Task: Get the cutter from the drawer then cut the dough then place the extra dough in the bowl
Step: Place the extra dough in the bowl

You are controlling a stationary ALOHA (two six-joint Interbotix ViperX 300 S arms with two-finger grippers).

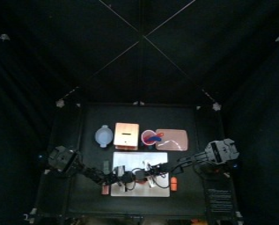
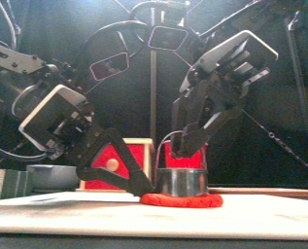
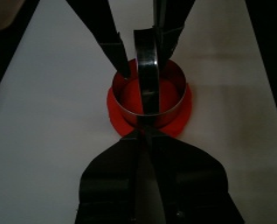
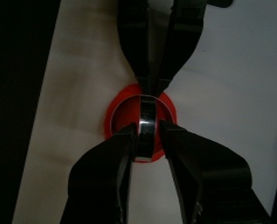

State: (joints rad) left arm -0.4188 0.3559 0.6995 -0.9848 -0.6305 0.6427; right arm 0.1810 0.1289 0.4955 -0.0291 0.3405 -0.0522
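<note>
Right hand (image 4: 141,129) is open around the flat band handle of the light, stiff round metal cutter (image 2: 183,182). Left hand (image 3: 141,142) is closed narrow at the rim of the soft flat red dough (image 2: 206,201) beneath it.

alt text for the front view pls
A round metal cutter sits on red dough on the white cutting board, its handle between the open fingers of the right end effector; the left end effector is low beside the dough.

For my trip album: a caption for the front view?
Left end effector and right end effector meet at metal cutter on red dough.
</note>
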